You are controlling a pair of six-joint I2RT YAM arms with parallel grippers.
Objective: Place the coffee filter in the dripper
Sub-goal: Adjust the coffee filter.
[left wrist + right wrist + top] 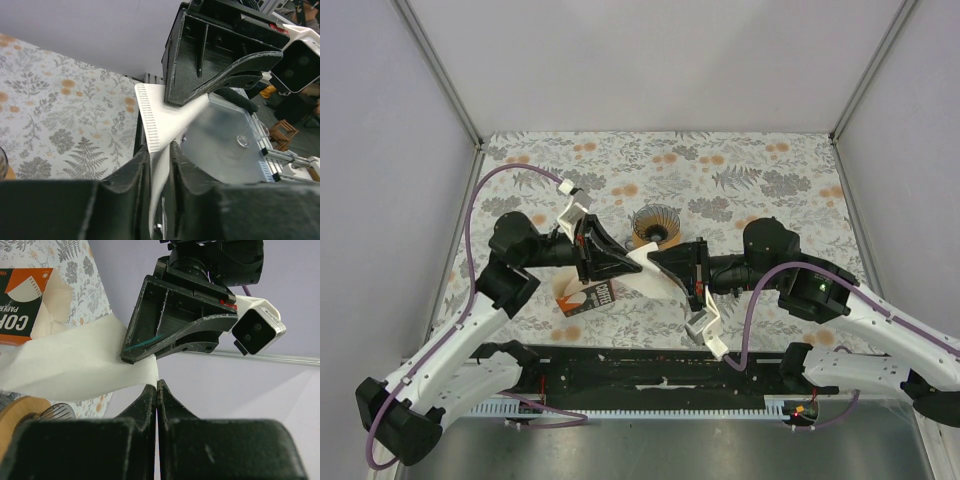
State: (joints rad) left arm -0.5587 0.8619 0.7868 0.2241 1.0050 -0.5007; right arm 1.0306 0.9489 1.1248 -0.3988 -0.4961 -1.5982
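The left gripper [160, 152] and right gripper [156, 387] meet above the table [770, 190], the left closing and the right pinched tight on the coffee filter [75, 360], held just near of the dripper [655, 226].

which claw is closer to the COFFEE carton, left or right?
The left claw. The COFFEE carton lies just beside it, while the right claw comes in from the opposite side of the coffee filter that it pinches.
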